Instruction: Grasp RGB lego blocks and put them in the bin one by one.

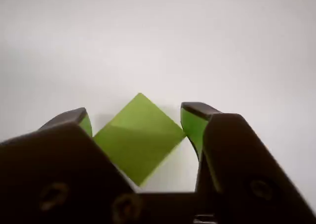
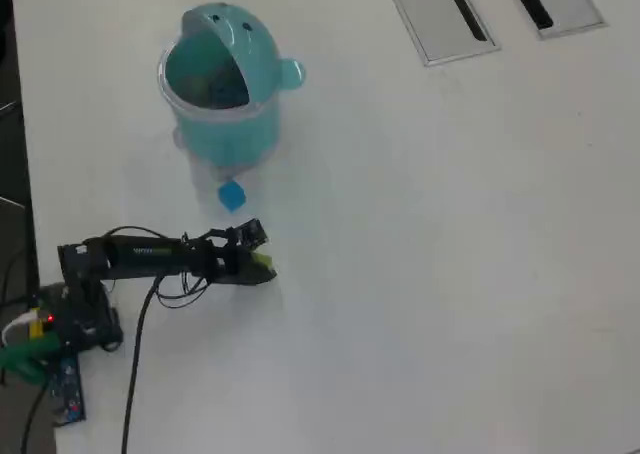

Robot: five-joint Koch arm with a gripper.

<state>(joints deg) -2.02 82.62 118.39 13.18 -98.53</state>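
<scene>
Wrist view: lower corner of green block visible just above gripper body; jaw bases cut off by bottom edge. Overhead view: green block only sliver at gripper tip, jaw gap too small to judge. Bin interior dark, contents unclear. Red block nowhere visible.

Wrist view rides just behind the pincer, very close, looking down past both jaws at the white table; a yellow-green block between the jaws fills mid-frame. Overhead view hangs high, looking straight down, wide over the table; the pincer sits lower left of frame, the teal bin above it. Shared: only the pincer tip, block and the table right there.
</scene>
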